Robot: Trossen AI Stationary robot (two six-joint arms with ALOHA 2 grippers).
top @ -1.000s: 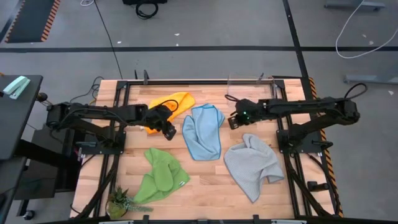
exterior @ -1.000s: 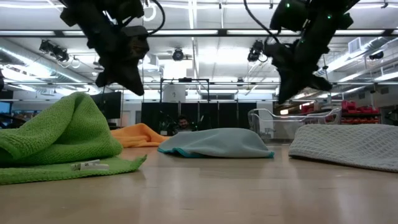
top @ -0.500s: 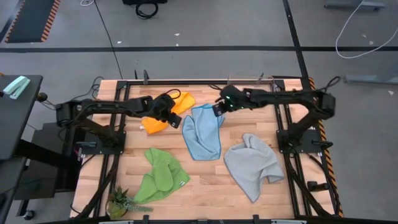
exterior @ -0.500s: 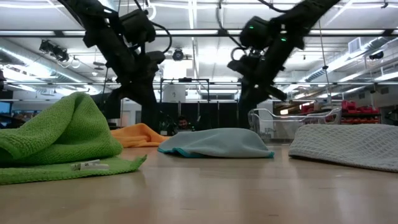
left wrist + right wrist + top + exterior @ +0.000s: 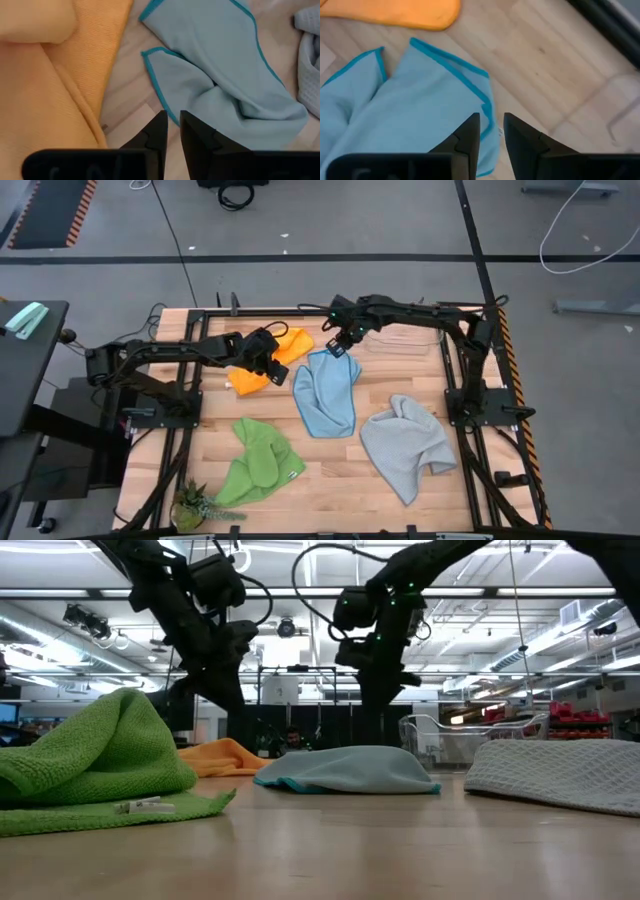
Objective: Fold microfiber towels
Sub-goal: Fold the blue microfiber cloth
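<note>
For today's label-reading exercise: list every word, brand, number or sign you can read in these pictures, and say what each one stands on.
No text can be read in any view.
Green towel: a small white tag lies at its edge, with any print too small to read.
Orange towel, blue towel, grey towel: plain, with no visible labels.
Room behind the table: a few red shapes at the right of the low view, too blurred to read.

no readable text, labels, brands, numbers or signs
</note>
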